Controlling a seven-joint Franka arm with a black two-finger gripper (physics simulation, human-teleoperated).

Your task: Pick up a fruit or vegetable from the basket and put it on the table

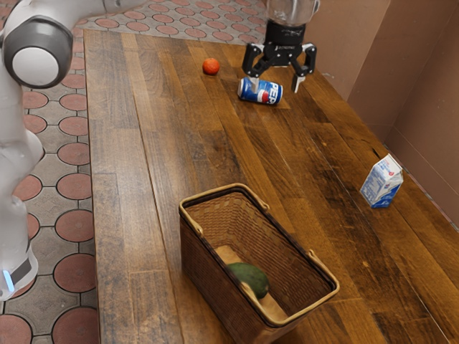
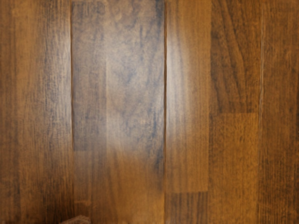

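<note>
Dark-green avocado (image 1: 252, 276) sits in the basket, gripper (image 1: 276, 85) spread wide across the table!

Here we go at the wooden table (image 1: 136, 215), and the exterior view has the black two-finger gripper up near the far end, its fingertips pointing down and standing well apart, nothing pinched between them. One fingertip crosses in front of a blue Pepsi can (image 1: 267, 92) lying on its side; whether the two touch, this angle cannot settle.

And look at the produce! The avocado lies inside the brown wicker basket (image 1: 197, 258), down on its floor, well apart from that hand. The basket stands at the near end of the table, its pale handles (image 1: 325, 269) folded down along the rim. Out on the boards there's a round orange-red fruit (image 1: 210, 66), resting near the can, over on the exterior view's left of it. Orange or tomato? Too small to call!

Off toward the exterior view's right, a blue-and-white milk carton (image 1: 381, 183) stands upright on the wood, clear of both can and basket. The white arm (image 1: 36, 63) shows at the exterior view's left, above a floor of round reddish tiles (image 1: 75, 226).

Over to the wrist view: brown planks beneath the hand, seams running long, glare bouncing off them, plus a small brownish shape (image 2: 78, 220) at the edge, too little of it visible to name.
</note>
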